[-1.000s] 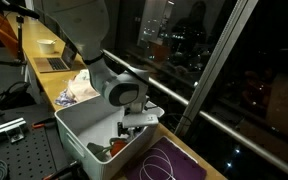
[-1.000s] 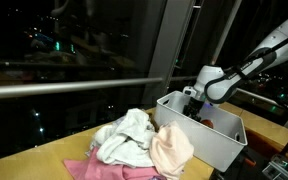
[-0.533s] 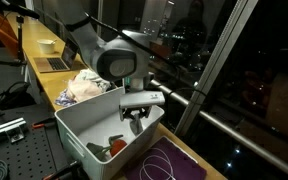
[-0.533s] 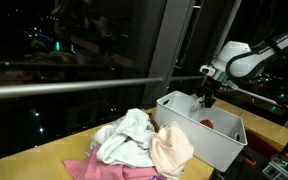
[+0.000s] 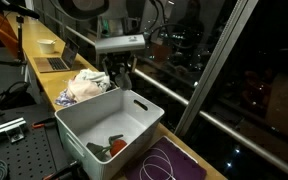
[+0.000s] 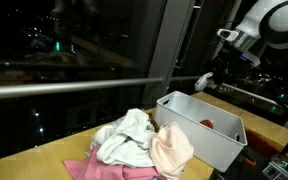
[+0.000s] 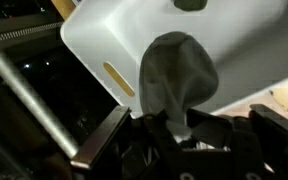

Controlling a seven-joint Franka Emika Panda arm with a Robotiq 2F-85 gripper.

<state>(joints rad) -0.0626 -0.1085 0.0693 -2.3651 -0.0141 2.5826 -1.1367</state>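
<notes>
Wrist view shows the claw (image 7: 184, 135) clenched on a dark grey cloth (image 7: 176, 75), which is pinched at one bunched end so that the rest hangs free in a rounded fold. Behind the cloth lies a white rectangular plastic bin (image 7: 114, 40), marked on its outer wall by a narrow yellow slot (image 7: 118, 80).

In both exterior views the claw (image 5: 119, 78) is held above the bin (image 5: 84, 125), over its far rim on the window side, and the cloth is kept clear of the walls. The height appears to be chosen so that the dangling end is not dragged across the rim.

Inside the bin, near its front corner, a small red and dark item (image 5: 114, 147) is left lying on the floor of the container.

Beside the bin, just past one long wall, a heap of white and pink garments (image 6: 134, 140) is piled loosely on the wooden tabletop (image 6: 34, 160), some of it touching the wall. On the opposite side of the bin a purple mat (image 5: 174, 165) with a thin white cord is laid flat. Behind the bin a metal railing (image 6: 84, 88) is run along the dark window.
</notes>
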